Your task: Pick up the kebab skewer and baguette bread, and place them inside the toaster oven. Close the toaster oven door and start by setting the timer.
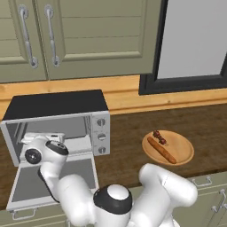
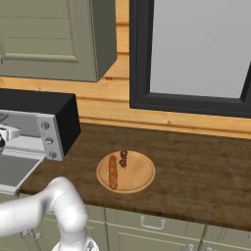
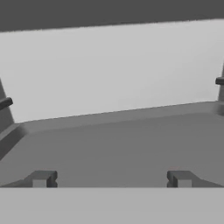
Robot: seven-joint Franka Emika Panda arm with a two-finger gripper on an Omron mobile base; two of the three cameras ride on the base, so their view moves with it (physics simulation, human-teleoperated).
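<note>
Jaws (image 3: pixel 111 179) spread wide, empty, inside toaster oven (image 1: pixel 57 122) at counter's (image 1: pixel 133 133) left end. Toaster oven door (image 1: pixel 53 184) dropped flat open. Kebab skewer (image 1: pixel 159 137) and baguette bread (image 1: pixel 162 150) side by side on wooden plate (image 1: pixel 184 150), mid-counter near front edge.

A rendered home kitchen, seemingly: green cabinets (image 1: pixel 88 35), a wood bench (image 1: pixel 133 150), a toaster oven (image 1: pixel 57 124), a window (image 2: pixel 196 49).

1. The arm (image 1: pixel 53 164) hides part of the toaster oven door (image 1: pixel 84 170) and toaster oven (image 1: pixel 57 119) cavity; the oven's 9 o'clock end is cut off (image 2: pixel 29 127).
2. The kebab skewer (image 1: pixel 159 137) chunks are too small to count.
</note>
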